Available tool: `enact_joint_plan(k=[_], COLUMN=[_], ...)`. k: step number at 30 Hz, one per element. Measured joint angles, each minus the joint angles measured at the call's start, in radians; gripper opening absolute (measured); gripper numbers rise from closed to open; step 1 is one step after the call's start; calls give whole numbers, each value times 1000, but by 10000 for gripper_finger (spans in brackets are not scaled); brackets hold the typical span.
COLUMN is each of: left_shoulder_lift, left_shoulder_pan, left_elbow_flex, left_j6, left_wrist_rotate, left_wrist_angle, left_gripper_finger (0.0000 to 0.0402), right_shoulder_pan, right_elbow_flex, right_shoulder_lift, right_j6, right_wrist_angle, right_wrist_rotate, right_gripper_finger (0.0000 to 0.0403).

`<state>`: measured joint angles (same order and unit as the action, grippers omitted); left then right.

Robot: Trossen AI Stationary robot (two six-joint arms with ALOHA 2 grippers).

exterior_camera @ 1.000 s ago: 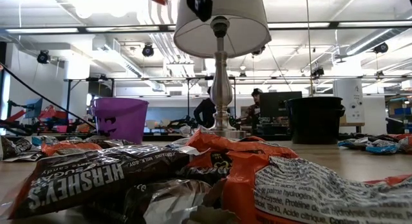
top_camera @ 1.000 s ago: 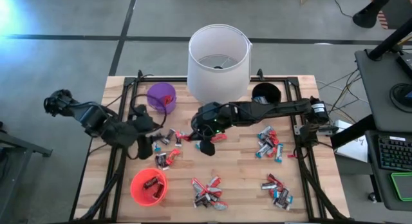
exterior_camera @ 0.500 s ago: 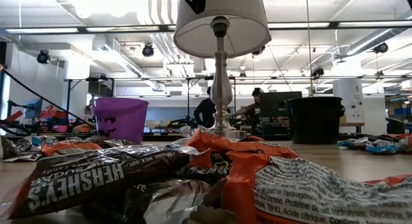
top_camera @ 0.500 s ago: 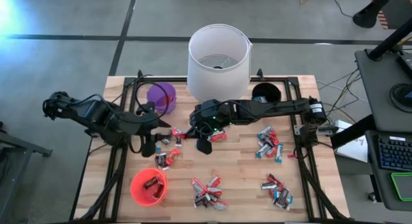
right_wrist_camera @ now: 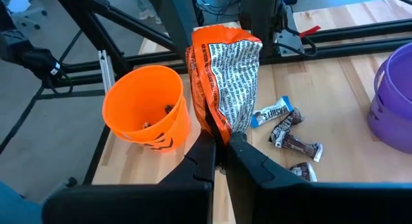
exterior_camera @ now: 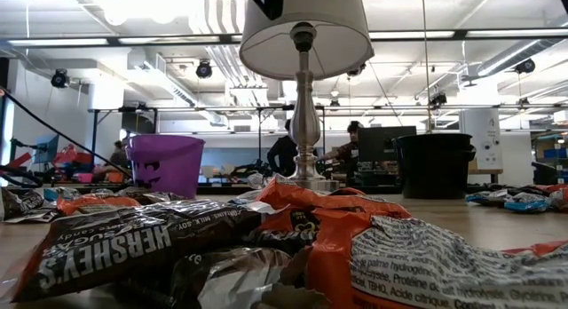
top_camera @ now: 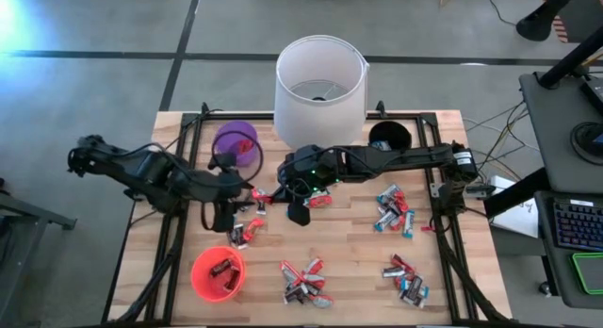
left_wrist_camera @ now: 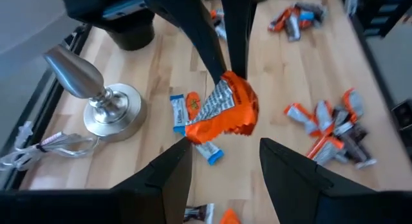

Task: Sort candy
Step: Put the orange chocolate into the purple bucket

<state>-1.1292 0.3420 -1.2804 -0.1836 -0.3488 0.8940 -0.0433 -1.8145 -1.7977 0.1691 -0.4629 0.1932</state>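
Right tool (right_wrist_camera: 222, 147) clamped shut on an orange candy bag (right_wrist_camera: 225, 82), lifted well above the table (top_camera: 353, 243). Left tool (left_wrist_camera: 222, 169) partly open, gripping nothing, hovering near loose candy (left_wrist_camera: 206, 150) mid-table. More candy (top_camera: 303, 281) heaped along the near edge, some inside the red cup (top_camera: 218, 273).

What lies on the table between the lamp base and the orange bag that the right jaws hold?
In the left wrist view, a blue-and-white candy lies between the lamp base and the orange bag.
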Motion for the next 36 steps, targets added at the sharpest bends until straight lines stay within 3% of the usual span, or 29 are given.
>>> enact_joint_plan(k=[17, 23, 36], left_shoulder_lift=[0, -18, -52], left_shoulder_pan=[-6, -5, -7], left_elbow_flex=[0, 0, 0], left_j6=[95, 174, 228], left_wrist_rotate=[-33, 19, 29], left_wrist_angle=[-9, -81, -93], left_gripper_finger=[164, 164, 151], right_shoulder_pan=[0, 3, 19], right_elbow_flex=[0, 0, 0], right_shoulder_lift=[0, 0, 0], right_j6=[16, 15, 13], right_wrist_angle=[-23, -22, -32], right_wrist_rotate=[29, 51, 55], right_gripper_finger=[12, 12, 12])
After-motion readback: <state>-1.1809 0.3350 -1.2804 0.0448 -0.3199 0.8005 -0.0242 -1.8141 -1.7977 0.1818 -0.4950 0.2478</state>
